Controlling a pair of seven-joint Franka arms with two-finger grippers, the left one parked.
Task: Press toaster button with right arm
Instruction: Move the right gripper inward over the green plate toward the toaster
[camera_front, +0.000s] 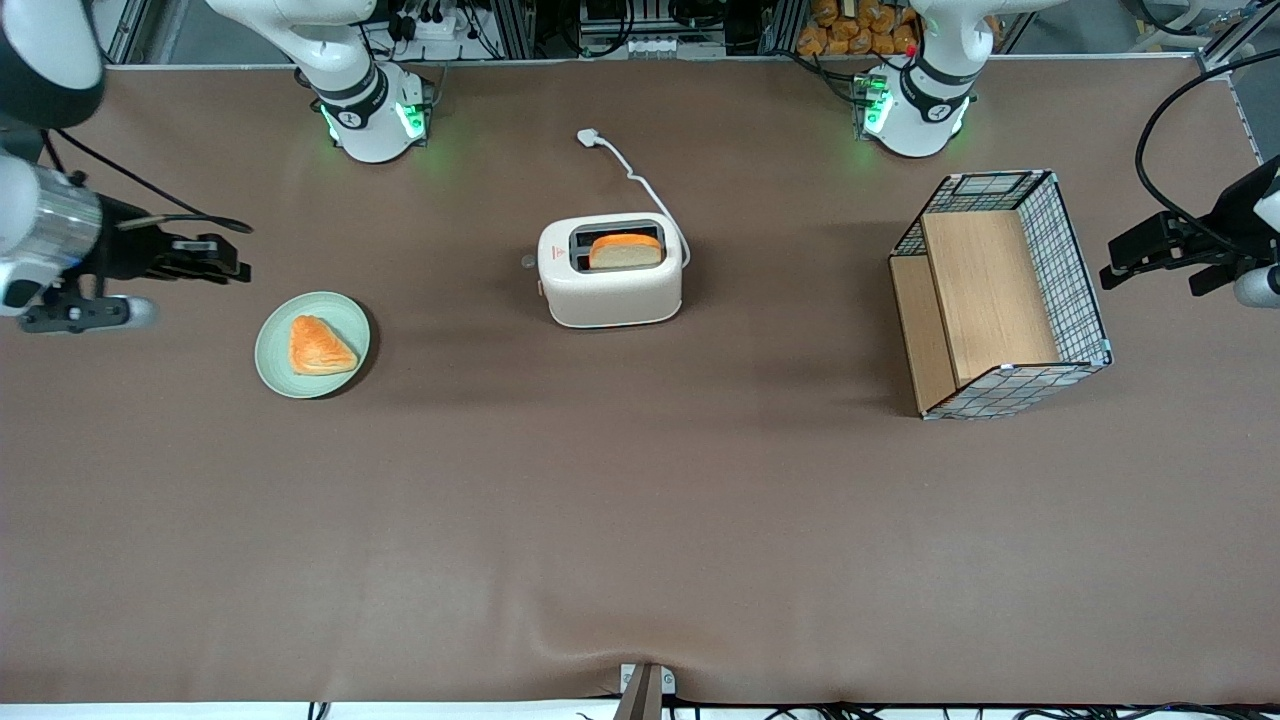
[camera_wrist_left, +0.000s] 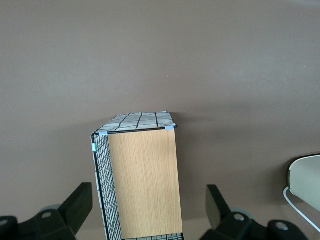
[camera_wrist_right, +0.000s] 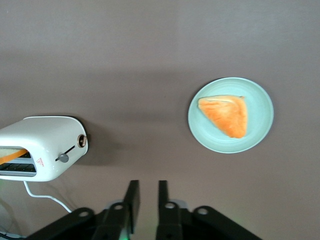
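Note:
The cream-white toaster (camera_front: 612, 287) stands mid-table with a toast slice (camera_front: 625, 250) in its slot nearer the front camera. It also shows in the right wrist view (camera_wrist_right: 47, 140). The toaster button (camera_front: 528, 261) is a small grey knob on the narrow end that faces the working arm's end of the table; it also shows in the right wrist view (camera_wrist_right: 63, 158). My right gripper (camera_front: 240, 268) hovers well away from the toaster, toward the working arm's end, just farther from the front camera than the plate. In the right wrist view the gripper (camera_wrist_right: 148, 184) holds nothing, with a narrow gap between its fingers.
A pale green plate (camera_front: 272, 350) with an orange pastry (camera_front: 320, 345) lies between the gripper and the toaster, nearer the front camera. The toaster's white cord and plug (camera_front: 588, 137) trail toward the arm bases. A wire-and-wood basket (camera_front: 1000, 290) stands toward the parked arm's end.

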